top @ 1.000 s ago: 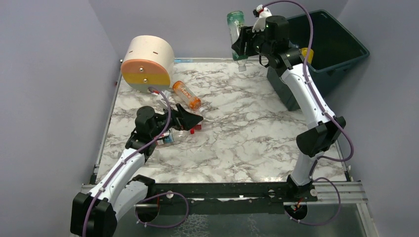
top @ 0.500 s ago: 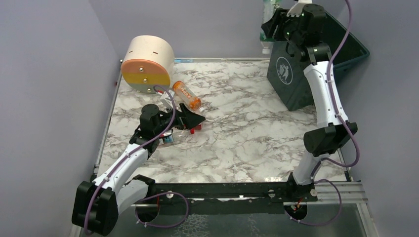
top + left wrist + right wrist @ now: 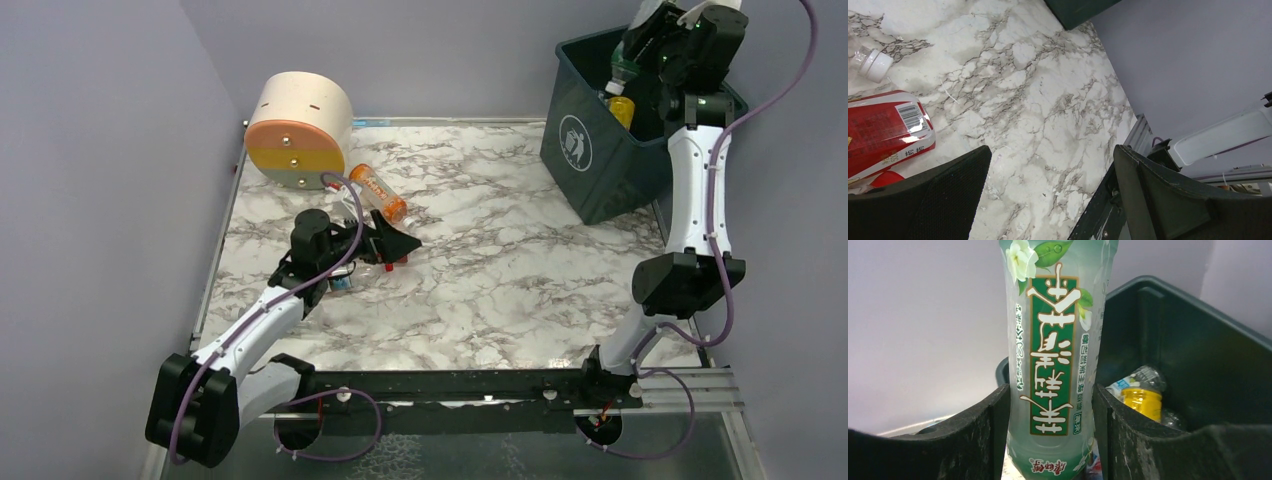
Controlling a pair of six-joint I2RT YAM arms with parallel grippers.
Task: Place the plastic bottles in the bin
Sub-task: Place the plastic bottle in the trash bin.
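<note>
Your right gripper [image 3: 1050, 405] is clamped on a clear bottle with a green label [image 3: 1048, 335], one finger pressed against each side of it. The bottle hangs high over the open top of the bin [image 3: 598, 160], which stands at the table's far right corner. Down inside the bin you can see a yellow bottle [image 3: 1142, 402] lying against a clear one. Your left gripper [image 3: 398, 240] sits low over the marble table [image 3: 500, 280], toward its left edge, with the fingers spread wide and nothing between them. A red-labelled bottle [image 3: 885, 127] lies on the table just beside one of those fingers; you cannot tell from the wrist view whether they touch. An orange bottle [image 3: 378, 193] lies on its side a little farther back, close to the cream cylinder [image 3: 298, 125] at the far left corner.
</note>
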